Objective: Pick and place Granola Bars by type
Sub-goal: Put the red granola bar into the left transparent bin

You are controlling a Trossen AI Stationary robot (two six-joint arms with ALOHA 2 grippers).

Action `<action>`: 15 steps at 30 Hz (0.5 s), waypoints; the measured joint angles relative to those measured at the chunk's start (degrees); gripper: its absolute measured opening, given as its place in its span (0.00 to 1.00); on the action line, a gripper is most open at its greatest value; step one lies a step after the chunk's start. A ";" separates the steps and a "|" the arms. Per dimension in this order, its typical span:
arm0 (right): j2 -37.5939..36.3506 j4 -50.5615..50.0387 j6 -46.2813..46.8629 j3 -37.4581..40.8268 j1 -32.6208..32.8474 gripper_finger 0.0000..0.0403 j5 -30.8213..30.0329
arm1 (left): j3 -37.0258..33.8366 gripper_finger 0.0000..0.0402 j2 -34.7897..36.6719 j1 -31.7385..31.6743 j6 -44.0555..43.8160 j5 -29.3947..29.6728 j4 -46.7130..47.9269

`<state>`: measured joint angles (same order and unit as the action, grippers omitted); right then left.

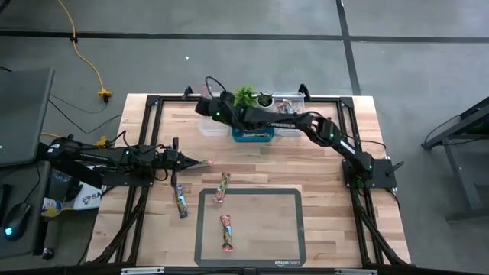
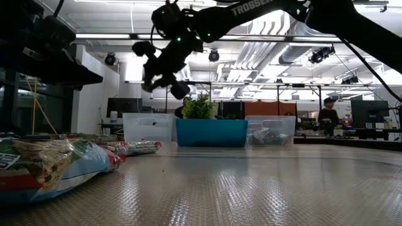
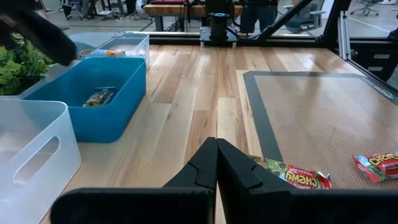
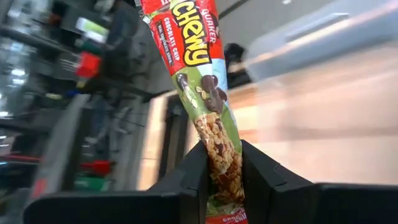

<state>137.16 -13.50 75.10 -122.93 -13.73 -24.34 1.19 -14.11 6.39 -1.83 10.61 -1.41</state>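
Light, slick, crinkly red-and-green foil-wrapped granola bar (image 4: pixel 208 93), best pinched mid-body, clamped in right gripper (image 4: pixel 224 171); left gripper (image 3: pixel 216 163) closed, empty.

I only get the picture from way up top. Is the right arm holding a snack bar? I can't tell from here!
Observer: Yes. In its wrist view the right gripper is shut on a granola bar in a red and green wrapper that says Chewy.
Operator: Is it down near the table?
Observer: No. The low view shows it hanging high up, well above the rim of the white bin.
Operator: And is the other arm's claw holding one too?
Observer: No. In its wrist view the left gripper has its fingers pressed together with nothing between them. Another bar lies on the table just beyond it.
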 joint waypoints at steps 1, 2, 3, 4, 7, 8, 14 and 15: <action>0.00 -1.41 0.04 0.00 0.08 0.14 -0.45 | 0.00 0.00 -0.01 0.01 -0.01 0.00 -0.02; 0.01 -2.60 0.22 0.00 0.08 0.14 -0.32 | 0.00 0.00 0.00 0.02 -0.01 0.00 0.00; 0.02 -3.67 0.64 0.00 0.09 0.14 -0.04 | 0.00 0.00 0.00 0.00 -0.01 0.00 0.00; 0.01 -4.85 1.14 0.00 0.26 0.14 0.10 | 0.00 0.00 0.00 0.02 -0.01 0.00 0.00; 0.02 -8.99 2.94 0.00 0.63 0.14 -1.96 | -0.01 0.00 -0.01 0.02 -0.01 -0.01 -0.01; 0.02 -10.05 3.69 0.00 0.80 0.14 -2.90 | 0.00 0.00 -0.02 0.01 -0.01 -0.02 0.00; 0.02 -14.85 5.92 0.00 0.89 0.14 -3.91 | 0.00 0.00 0.00 0.01 -0.01 -0.02 0.00; 0.02 -15.42 5.92 0.00 0.89 0.14 -3.99 | 0.00 0.00 0.00 0.01 -0.01 -0.02 0.00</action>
<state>137.19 -28.92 81.01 -122.93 -12.84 -28.33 1.19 -14.11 6.41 -1.85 10.59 -1.41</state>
